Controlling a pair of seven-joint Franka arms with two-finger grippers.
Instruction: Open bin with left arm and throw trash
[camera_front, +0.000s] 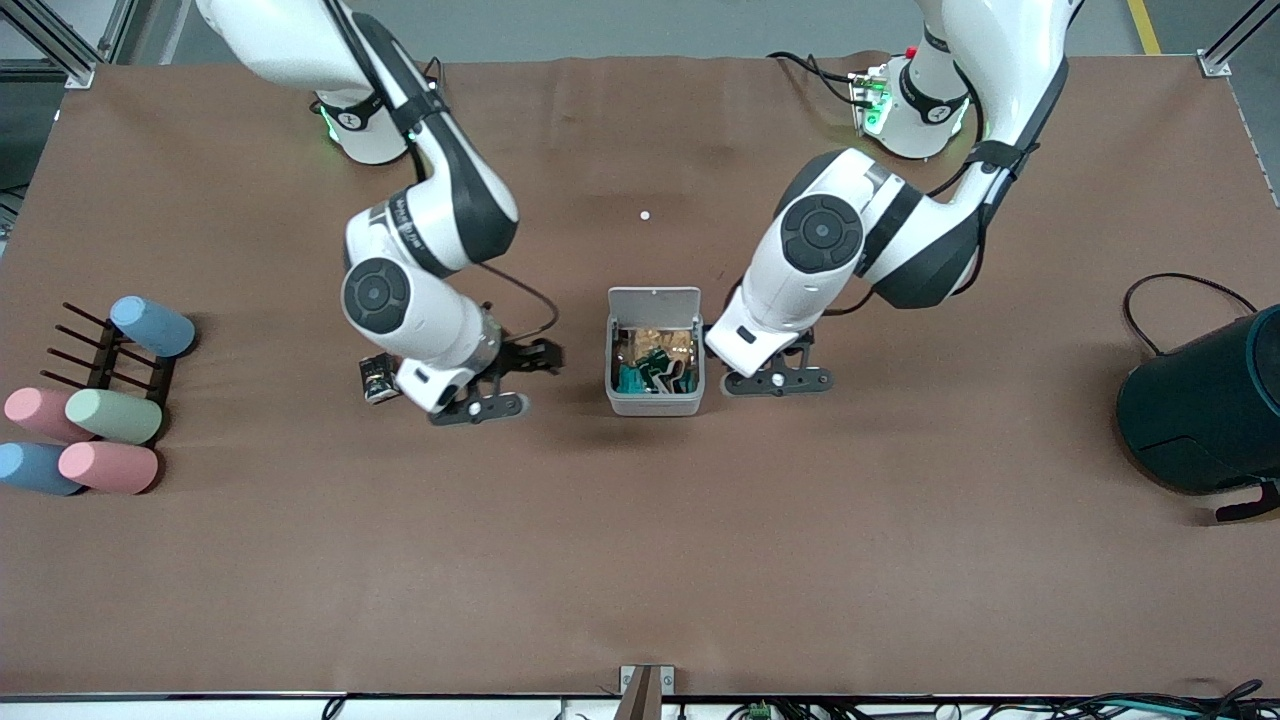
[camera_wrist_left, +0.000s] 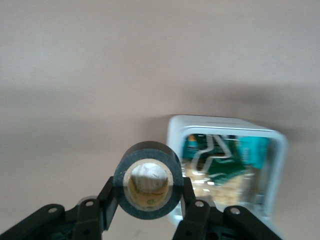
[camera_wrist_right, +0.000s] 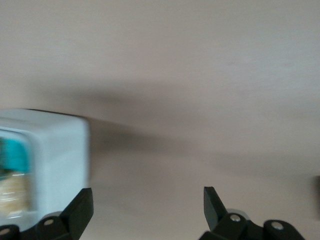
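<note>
The white bin (camera_front: 655, 405) stands mid-table with its lid (camera_front: 655, 300) swung up on the side farther from the front camera. Teal and gold wrappers lie inside. My left gripper (camera_front: 775, 380) is high beside the bin, toward the left arm's end. In the left wrist view it (camera_wrist_left: 147, 197) is shut on the black ring with a pale centre (camera_wrist_left: 147, 150), close to the open bin (camera_wrist_left: 220, 122). My right gripper (camera_front: 500, 390) is high beside the bin, toward the right arm's end. In the right wrist view it (camera_wrist_right: 147, 196) is open and empty, beside the bin's wall (camera_wrist_right: 60, 160).
Several pastel cylinders (camera_front: 110, 415) and a dark rack (camera_front: 105, 350) lie at the right arm's end. A large dark teal cylinder (camera_front: 1210, 410) with a cable stands at the left arm's end. A tiny white speck (camera_front: 645, 215) lies farther from the front camera than the bin.
</note>
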